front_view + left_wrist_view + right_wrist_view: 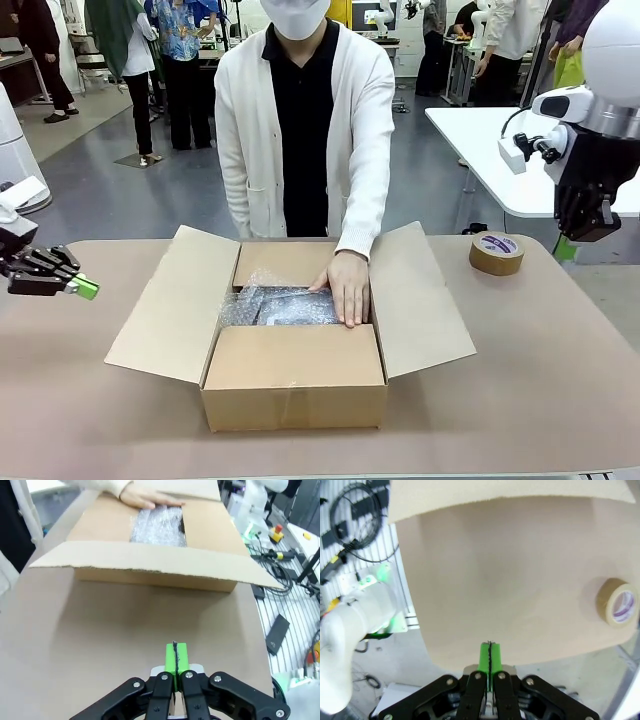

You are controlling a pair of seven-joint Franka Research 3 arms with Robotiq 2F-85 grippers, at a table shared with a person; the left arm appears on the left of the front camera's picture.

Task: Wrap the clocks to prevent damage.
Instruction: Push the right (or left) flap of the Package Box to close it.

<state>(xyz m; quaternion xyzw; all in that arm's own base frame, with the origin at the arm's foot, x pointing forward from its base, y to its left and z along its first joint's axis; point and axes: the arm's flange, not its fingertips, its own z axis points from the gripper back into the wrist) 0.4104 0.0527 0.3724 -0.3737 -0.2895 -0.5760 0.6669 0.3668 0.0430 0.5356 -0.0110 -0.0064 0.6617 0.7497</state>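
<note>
While one person [300, 130] in a white cardigan stands at the far side, the wide brown bench [520, 360] carries one open cardboard box [295, 405] at its middle, side flaps spread out to left and right. Two white robot arms hang back from it. At the left edge, the left arm [30, 268] lies low over the bench and points right toward the box. Its jaws are pressed fully together and hold nothing, the green pads [175, 657] meeting with only a dark seam between them. High at the far right corner, the right arm [590, 150] points down past the bench edge. Its jaws are likewise clamped on nothing, green pads [490, 655] touching.

One of the person's hands [348, 290] reaches down into the box and lies flat, palm down, on the right part of a single bundle of clear bubble wrap [280, 305]. Something dark shows through the wrap; whether it is a clock, or how many, cannot be told.

One roll of brown packing tape [496, 252] lies flat on the bench, far right of the box and apart from it, near the right arm.
</note>
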